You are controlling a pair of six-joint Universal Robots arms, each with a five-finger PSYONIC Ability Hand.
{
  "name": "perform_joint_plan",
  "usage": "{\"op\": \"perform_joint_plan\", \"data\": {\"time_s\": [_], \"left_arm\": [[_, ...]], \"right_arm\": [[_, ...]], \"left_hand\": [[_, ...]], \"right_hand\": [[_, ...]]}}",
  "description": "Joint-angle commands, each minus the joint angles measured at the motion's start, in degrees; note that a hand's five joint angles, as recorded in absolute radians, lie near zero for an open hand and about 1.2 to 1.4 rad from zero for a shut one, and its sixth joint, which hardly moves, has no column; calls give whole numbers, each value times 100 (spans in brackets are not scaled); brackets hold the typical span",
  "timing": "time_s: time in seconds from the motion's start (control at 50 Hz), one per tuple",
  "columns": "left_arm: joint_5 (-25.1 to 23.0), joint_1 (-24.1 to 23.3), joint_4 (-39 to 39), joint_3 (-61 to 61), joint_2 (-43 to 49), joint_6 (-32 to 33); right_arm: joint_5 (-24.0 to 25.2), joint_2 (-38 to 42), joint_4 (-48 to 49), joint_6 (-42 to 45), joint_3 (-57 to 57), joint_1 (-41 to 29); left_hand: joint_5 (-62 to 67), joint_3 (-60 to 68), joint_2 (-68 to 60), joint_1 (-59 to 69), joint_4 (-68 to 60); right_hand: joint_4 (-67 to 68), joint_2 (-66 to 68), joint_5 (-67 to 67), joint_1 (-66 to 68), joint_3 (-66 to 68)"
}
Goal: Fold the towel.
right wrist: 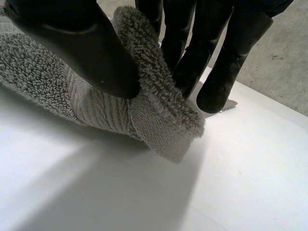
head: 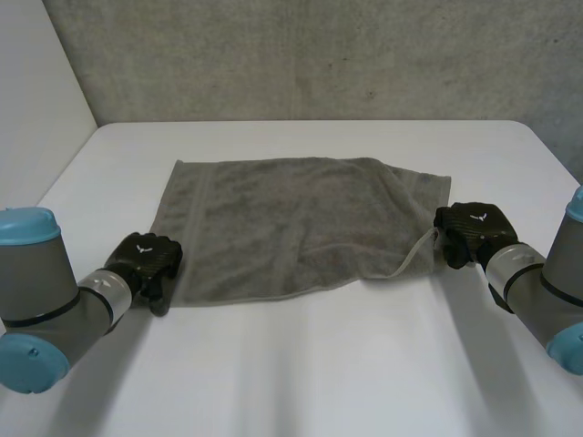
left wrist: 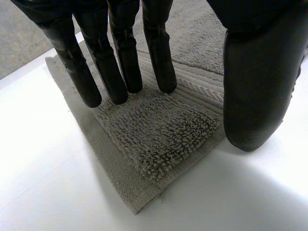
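Note:
A grey towel (head: 291, 223) lies spread flat on the white table (head: 319, 364). My left hand (head: 146, 259) is at its near left corner. In the left wrist view the straight fingers (left wrist: 120, 62) rest on the towel (left wrist: 163, 139) just inside that corner, and the thumb (left wrist: 255, 86) stands apart beside the towel's edge, so the hand is open. My right hand (head: 474, 228) is at the near right corner, which is raised and bunched. There the thumb (right wrist: 82, 53) and fingers (right wrist: 226, 72) pinch the towel's corner (right wrist: 159, 115) a little above the table.
A rough grey wall (head: 319, 55) rises behind the table's far edge. A pale wall (head: 36, 100) stands at the left. Bare white table runs in front of the towel, between both arms.

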State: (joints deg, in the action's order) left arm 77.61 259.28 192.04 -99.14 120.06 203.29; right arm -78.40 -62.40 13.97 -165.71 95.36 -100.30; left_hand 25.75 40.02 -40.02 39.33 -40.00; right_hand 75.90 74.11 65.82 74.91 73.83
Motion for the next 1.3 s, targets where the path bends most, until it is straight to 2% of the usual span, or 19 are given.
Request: {"op": "perform_joint_plan", "data": {"time_s": [0.02, 0.2, 0.3, 0.4, 0.54, 1.3], "left_arm": [[0, 8, 0, 9, 0, 0], [9, 53, -26, -35, -167, -88], [-106, 105, -88, -70, -413, -448], [-334, 114, -622, 44, -554, -843], [-396, 114, -879, 97, -492, -835], [-308, 219, -448, 273, 9, -809]], "right_arm": [[0, 0, 0, 4, 0, -16], [0, 0, -8, 4, 9, -25], [0, 0, -8, 4, 9, -25], [0, -9, -8, 4, 9, -25], [0, -9, -8, 4, 9, -25], [18, 0, 0, 13, 0, -25]], "left_hand": [[408, -20, 20, 50, 17], [290, -138, 138, -69, 135], [121, -306, 306, -237, 304], [-399, -827, 827, -758, 824], [-820, -1247, 1248, -1178, 1245], [-972, -1400, 1400, -1330, 1397]], "right_hand": [[-207, -28, -198, -107, 0], [-240, -61, -232, -141, -34], [-240, -61, -232, -141, -34], [-240, -61, -232, -141, -34], [-240, -61, -232, -141, -34], [-325, -146, -316, -225, -118]]}}
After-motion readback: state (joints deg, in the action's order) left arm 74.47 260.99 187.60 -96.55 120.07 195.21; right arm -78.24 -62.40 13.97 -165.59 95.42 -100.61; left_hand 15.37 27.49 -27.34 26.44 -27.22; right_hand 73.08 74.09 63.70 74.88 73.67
